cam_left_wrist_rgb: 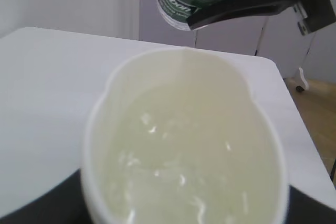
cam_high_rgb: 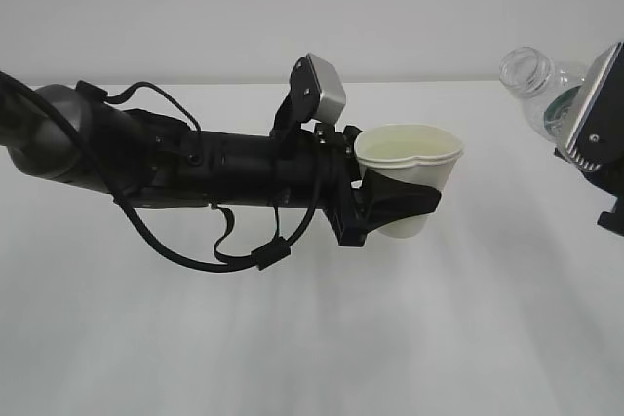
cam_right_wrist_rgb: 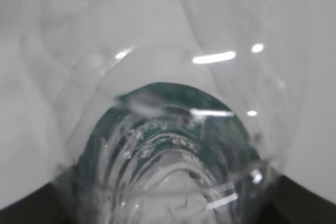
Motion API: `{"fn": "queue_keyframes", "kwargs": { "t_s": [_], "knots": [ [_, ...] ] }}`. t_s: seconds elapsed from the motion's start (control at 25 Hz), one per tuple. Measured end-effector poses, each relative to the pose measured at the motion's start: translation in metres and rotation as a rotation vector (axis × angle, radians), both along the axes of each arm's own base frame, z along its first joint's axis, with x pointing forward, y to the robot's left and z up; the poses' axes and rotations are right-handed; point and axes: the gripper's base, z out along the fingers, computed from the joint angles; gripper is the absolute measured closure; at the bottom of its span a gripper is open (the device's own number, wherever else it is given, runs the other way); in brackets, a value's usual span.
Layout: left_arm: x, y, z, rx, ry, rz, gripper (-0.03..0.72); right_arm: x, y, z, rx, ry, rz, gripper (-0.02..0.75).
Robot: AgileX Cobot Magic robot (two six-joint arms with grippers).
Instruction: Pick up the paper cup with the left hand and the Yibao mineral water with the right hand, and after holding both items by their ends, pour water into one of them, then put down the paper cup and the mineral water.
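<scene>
The left hand [cam_high_rgb: 395, 204] grips the paper cup [cam_high_rgb: 409, 170] upright, while the Yibao mineral water [cam_high_rgb: 538, 88], clamped in the right hand [cam_high_rgb: 597, 133], hangs above and well to its right, neck tilted cupward, seemingly not yet over the rim.

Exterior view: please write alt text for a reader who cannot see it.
The left gripper holds a white paper cup upright above a white table, its rim squeezed out of round. At the right edge, the right gripper holds a capless clear bottle tilted toward the cup.
</scene>
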Motion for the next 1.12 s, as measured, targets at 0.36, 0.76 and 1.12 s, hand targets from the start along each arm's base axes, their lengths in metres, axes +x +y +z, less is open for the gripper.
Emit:
{"fn": "queue_keyframes", "kwargs": {
  "t_s": [0.36,0.76,1.12],
  "knots": [
    [0.000,0.000,0.000,0.004,-0.038,-0.009,0.278,0.000,0.000,0.000,0.112,0.013,-0.058,0.282],
    [0.014,0.016,0.001,-0.001,-0.053,0.033,0.286,0.000,0.000,0.000,0.302,0.036,-0.156,0.282],
    [0.026,0.033,0.002,-0.014,-0.054,0.072,0.288,0.000,0.001,0.000,0.340,0.043,-0.173,0.282]
  ]
}}
